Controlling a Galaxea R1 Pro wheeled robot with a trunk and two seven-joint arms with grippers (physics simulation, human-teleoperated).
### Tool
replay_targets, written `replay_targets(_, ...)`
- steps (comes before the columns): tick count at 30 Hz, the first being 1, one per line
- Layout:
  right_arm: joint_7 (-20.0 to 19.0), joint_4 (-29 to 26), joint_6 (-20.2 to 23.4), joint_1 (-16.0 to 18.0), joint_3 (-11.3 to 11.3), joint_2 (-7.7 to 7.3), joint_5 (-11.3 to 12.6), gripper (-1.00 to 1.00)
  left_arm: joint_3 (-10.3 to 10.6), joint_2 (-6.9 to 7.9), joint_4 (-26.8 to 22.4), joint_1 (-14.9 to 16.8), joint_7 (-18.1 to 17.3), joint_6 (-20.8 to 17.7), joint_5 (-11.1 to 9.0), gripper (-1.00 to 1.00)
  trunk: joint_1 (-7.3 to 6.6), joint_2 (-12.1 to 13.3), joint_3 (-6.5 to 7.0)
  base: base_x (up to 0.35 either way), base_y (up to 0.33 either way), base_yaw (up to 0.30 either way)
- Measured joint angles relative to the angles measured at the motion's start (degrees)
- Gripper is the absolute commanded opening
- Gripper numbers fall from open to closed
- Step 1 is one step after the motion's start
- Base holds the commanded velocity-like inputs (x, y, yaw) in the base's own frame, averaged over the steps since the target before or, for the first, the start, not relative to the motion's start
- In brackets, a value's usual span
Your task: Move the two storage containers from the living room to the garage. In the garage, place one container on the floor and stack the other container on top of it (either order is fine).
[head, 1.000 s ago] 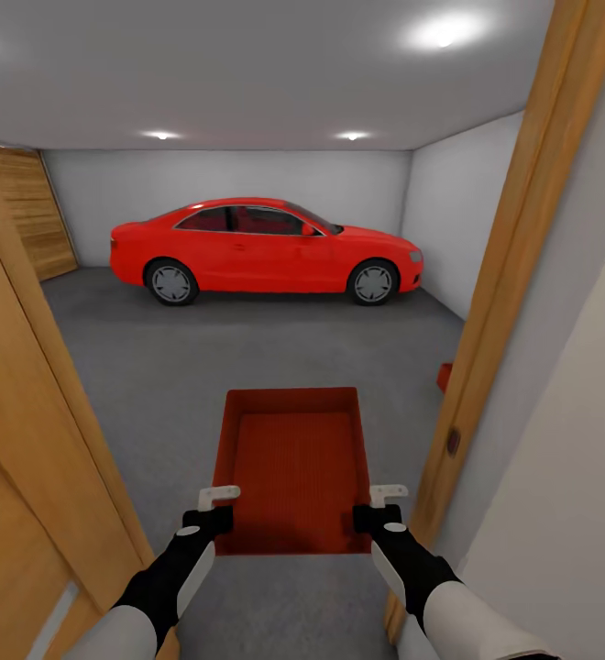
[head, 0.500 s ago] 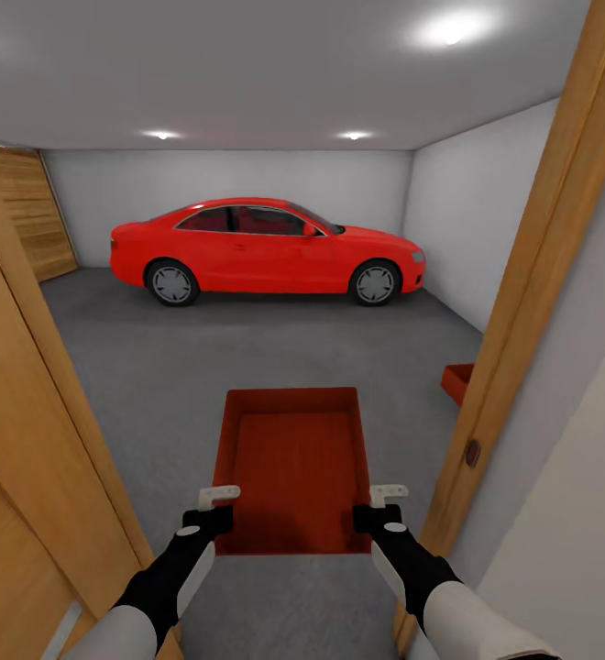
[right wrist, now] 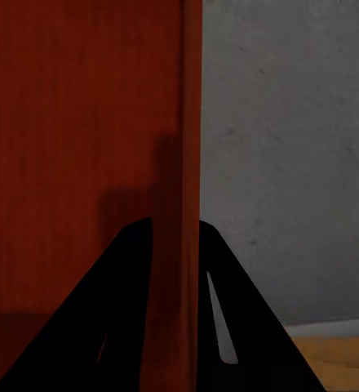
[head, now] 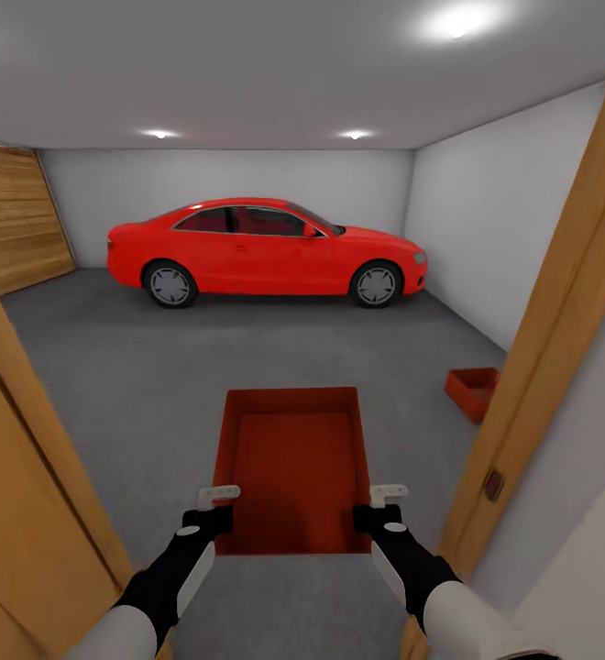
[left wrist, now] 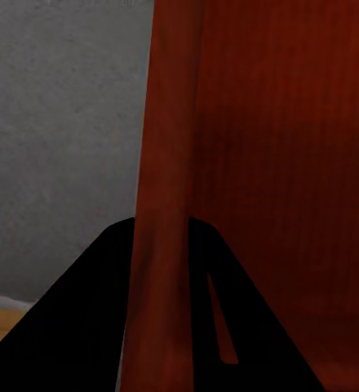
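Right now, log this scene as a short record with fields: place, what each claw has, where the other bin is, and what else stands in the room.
place: in a wood-framed doorway, facing the garage
carried bin: orange-red container, held level in front of the robot above the grey floor
left claw: shut on the carried bin's left wall
right claw: shut on its right wall
second bin: orange-red container on the floor by the right wall, partly behind the door frame
other: red car parked at the far wall
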State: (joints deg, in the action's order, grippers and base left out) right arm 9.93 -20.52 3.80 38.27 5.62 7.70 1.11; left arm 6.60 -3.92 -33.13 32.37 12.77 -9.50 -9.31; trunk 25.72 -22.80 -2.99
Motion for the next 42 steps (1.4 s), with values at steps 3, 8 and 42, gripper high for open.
replay_targets(3,0.00,0.00,0.00,0.02,0.01,0.00,-0.02,-1.00,-0.03,-0.01,0.01,0.00,0.00,0.04,0.00,-1.00,0.00,0.00,0.00,0.311,0.000,0.000)
replay_targets(8,0.00,0.00,0.00,-0.02,-0.01,0.00,-0.01,-1.00,0.02,-0.01,0.05,0.00,0.01,0.03,-0.02,-1.00,0.00,0.00,0.00,0.292,0.000,0.000)
replay_targets(42,0.00,0.00,0.00,-0.02,-0.01,0.00,0.00,-1.00,-0.06,-0.03,0.06,0.00,0.00,0.03,0.06,-1.00,0.01,0.00,0.00,0.171,0.000,0.000)
